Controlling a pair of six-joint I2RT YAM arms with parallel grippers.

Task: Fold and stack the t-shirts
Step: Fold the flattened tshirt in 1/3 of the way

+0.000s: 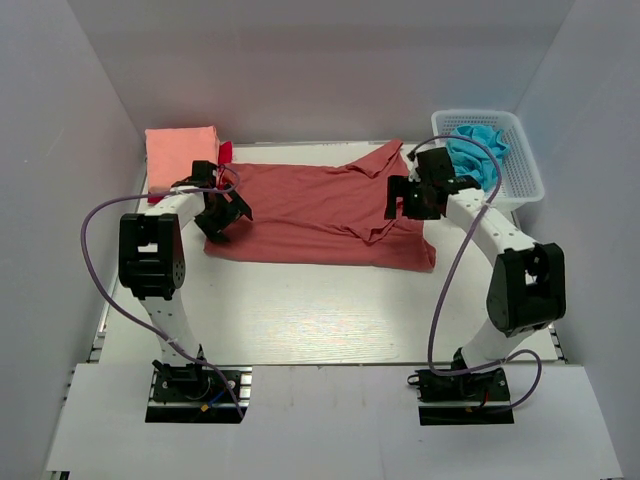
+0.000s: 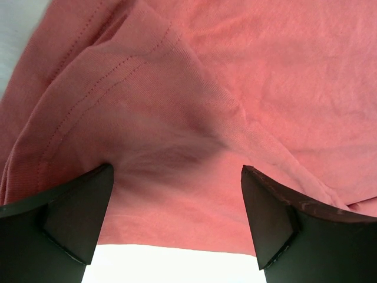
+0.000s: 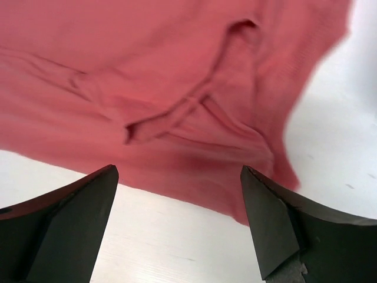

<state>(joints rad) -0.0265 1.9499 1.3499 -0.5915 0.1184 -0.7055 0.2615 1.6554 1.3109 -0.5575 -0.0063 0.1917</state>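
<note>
A large brick-red t-shirt (image 1: pixel 320 210) lies spread across the middle of the table, partly folded, with wrinkles near its right end. At the back left sits a folded salmon-pink t-shirt (image 1: pixel 181 153), and a sliver of a bright red one (image 1: pixel 225 152) shows at its right edge. My left gripper (image 1: pixel 226 212) hangs open over the shirt's left end; in the left wrist view the cloth (image 2: pixel 194 118) fills the frame and nothing sits between the fingers. My right gripper (image 1: pixel 406 197) stands open above the shirt's right part, and its wrist view shows the creased fabric (image 3: pixel 177 106) beyond empty jaws.
A white mesh basket (image 1: pixel 524 175) holding a blue cloth (image 1: pixel 478 148) stands at the back right, just behind the right arm. White walls close in the table on the left, right and back. Purple cables loop beside both arms.
</note>
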